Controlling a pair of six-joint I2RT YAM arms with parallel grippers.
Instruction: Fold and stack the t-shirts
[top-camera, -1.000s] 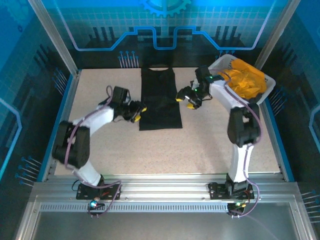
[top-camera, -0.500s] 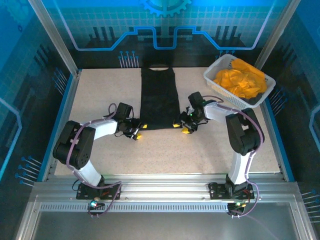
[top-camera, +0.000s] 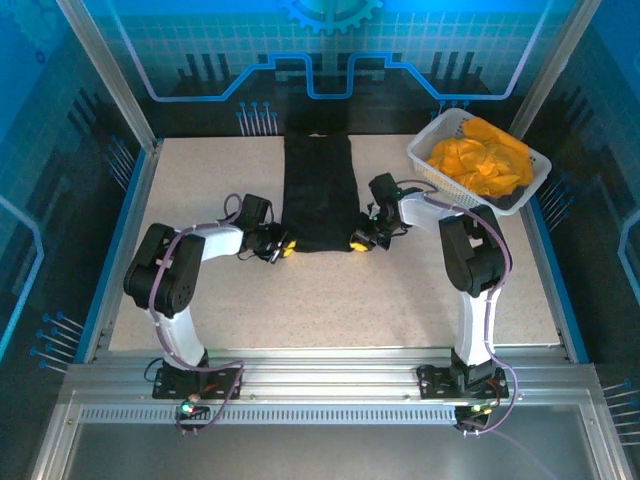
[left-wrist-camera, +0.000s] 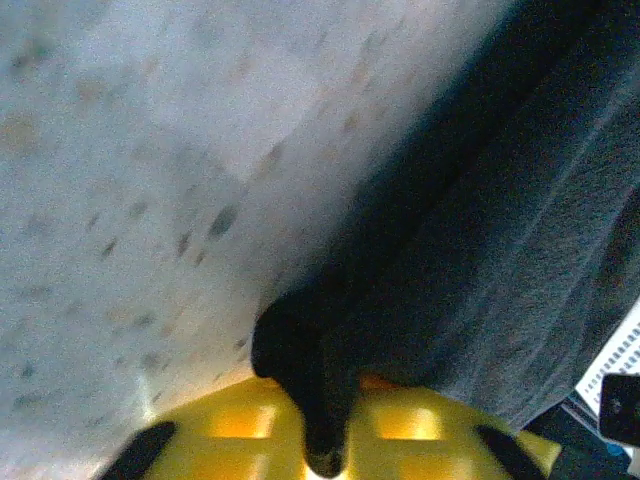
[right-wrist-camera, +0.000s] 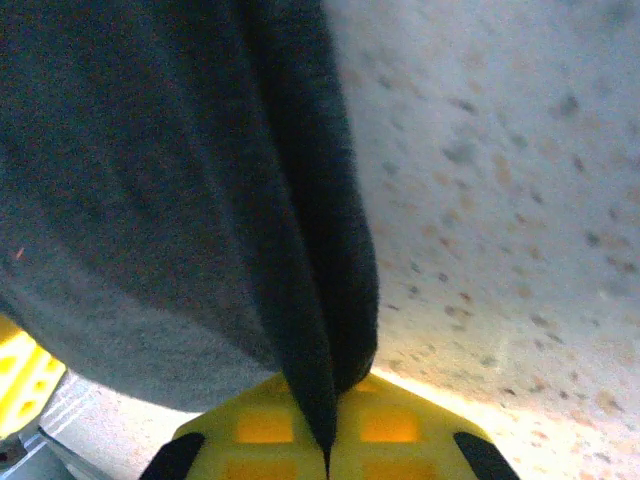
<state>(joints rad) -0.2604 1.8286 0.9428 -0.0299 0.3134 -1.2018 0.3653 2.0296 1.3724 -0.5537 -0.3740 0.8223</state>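
A black t-shirt (top-camera: 320, 190) lies flat in a long strip on the speckled table, neck at the far end. My left gripper (top-camera: 284, 246) is shut on its near left corner; in the left wrist view the black cloth (left-wrist-camera: 330, 400) is pinched between the yellow fingers (left-wrist-camera: 240, 430). My right gripper (top-camera: 358, 243) is shut on the near right corner, where a fold of the black t-shirt (right-wrist-camera: 320, 330) runs down between the yellow fingers (right-wrist-camera: 390, 430). Orange-yellow t-shirts (top-camera: 480, 160) lie bunched in the basket.
The white lattice basket (top-camera: 425, 148) stands at the far right, partly over the table's corner. Blue-lit enclosure walls and metal posts ring the table (top-camera: 330, 300). The arm bases sit on the rail at the near edge.
Both grippers came down from the shirt's sides to its near corners and closed on the cloth. The shirt's near hem has drawn in narrower.
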